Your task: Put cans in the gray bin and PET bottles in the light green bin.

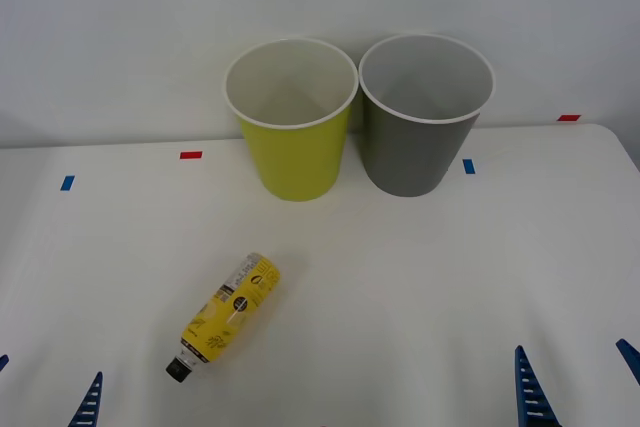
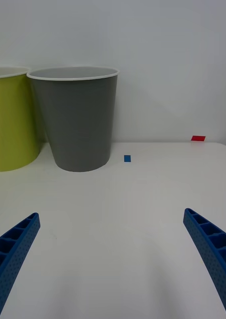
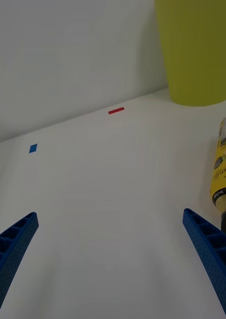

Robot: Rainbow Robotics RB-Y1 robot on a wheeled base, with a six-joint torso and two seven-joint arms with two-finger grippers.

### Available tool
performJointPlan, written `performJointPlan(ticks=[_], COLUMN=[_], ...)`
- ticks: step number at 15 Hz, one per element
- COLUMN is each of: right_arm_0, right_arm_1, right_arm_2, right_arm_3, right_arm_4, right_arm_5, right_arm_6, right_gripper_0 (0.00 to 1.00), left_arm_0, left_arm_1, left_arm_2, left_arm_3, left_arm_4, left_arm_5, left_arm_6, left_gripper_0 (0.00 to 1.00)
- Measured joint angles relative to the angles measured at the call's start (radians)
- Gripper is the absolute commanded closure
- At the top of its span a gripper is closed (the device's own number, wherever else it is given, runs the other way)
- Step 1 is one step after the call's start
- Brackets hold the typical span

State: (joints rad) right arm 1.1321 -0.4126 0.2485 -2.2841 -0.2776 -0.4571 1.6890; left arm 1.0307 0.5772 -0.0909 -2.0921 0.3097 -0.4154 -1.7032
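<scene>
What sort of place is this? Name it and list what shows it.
Probably a robot test bench, not a home: a plain white table marked with coloured tape, two round plastic bins, yellow-green and dark gray, against a bare wall.

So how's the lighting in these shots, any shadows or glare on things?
Front view: soft even light, faint shadows under the bottle and both bins. Right wrist view: the gray bin casts a dim shadow, no glare. Left wrist view: the light green bin looks evenly lit.

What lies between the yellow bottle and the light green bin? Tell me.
Nothing: in the front view the stretch from the PET bottle up to the light green bin is bare white table. The left wrist view shows the same gap.
</scene>
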Motion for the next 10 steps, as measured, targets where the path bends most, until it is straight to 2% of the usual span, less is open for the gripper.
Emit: performJointPlan(ticks=[4, 10], right_arm_0=[0.0, 0.0], right_arm_1=[0.0, 0.0], right_arm_2=[0.0, 0.0], right_arm_3=[0.0, 0.0], right_arm_4=[0.0, 0.0], right_arm_5=[0.0, 0.0], right_arm_6=[0.0, 0.0], right_gripper_0=[0.0, 0.0], left_arm_0=[-0.066, -0.145], left_arm_1=[0.092, 0.233], left_arm_2=[-0.016, -0.018], left_arm_3=[-0.07, -0.245], left_arm_4=[0.0, 0.024], left_arm_5=[0.168, 0.466], left_arm_6=[0.003, 0.024], left_gripper_0=[0.0, 0.0])
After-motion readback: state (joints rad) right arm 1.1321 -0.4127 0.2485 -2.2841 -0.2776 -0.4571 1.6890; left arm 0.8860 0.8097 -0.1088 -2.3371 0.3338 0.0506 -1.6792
